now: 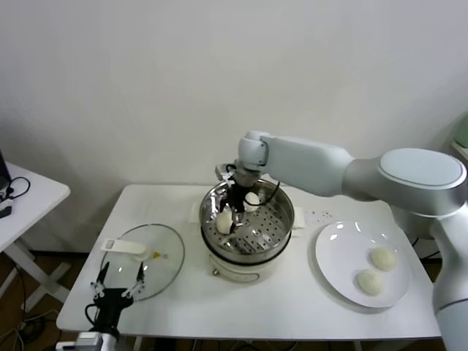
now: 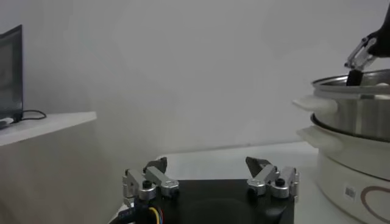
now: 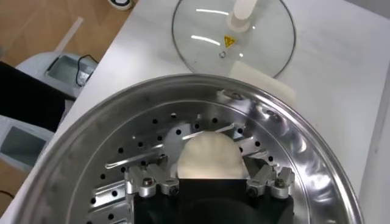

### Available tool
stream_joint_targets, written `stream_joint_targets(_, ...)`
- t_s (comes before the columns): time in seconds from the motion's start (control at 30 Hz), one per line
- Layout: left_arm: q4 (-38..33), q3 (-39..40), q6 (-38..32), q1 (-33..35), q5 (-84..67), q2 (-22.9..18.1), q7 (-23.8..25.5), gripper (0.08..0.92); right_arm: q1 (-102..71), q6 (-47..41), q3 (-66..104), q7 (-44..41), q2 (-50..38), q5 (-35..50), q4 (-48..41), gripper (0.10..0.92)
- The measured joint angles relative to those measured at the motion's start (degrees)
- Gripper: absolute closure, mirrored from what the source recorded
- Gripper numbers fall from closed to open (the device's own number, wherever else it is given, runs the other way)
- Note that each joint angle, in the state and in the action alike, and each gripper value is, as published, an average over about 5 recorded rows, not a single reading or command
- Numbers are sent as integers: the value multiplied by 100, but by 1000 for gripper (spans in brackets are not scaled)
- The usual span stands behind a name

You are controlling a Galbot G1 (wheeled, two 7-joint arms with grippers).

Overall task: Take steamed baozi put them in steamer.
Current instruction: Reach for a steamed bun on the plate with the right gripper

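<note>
The steamer (image 1: 285,219) is a shiny perforated steel basket on a cream-white pot at the table's middle. My right gripper (image 1: 232,212) reaches down into its left side and is open around a cream-white baozi (image 1: 223,221). In the right wrist view the gripper (image 3: 208,153) has a finger on each side of that baozi (image 3: 210,155), low over the perforated floor (image 3: 152,140). A second baozi (image 1: 253,199) lies at the steamer's back. Two more baozi (image 1: 382,257) (image 1: 369,282) lie on the white plate (image 1: 340,245). My left gripper (image 1: 119,281) is open and empty, parked at the front left.
The glass lid (image 1: 157,257) with its white handle lies flat left of the steamer, also in the right wrist view (image 3: 201,30). The left wrist view shows the steamer's side (image 2: 356,115). A white side table (image 1: 29,194) stands at the far left.
</note>
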Motion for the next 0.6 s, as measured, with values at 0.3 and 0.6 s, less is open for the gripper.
stream_joint_targets(0.3,-1,-21,6,28,-30,24,1,177,851,211,-250,-175,-896,70,975,203)
stream_joint_targets(0.6,-79,-20,54,21,-52,36,-22,177,1499,475,-460,-396,-2331,-226,2007,203)
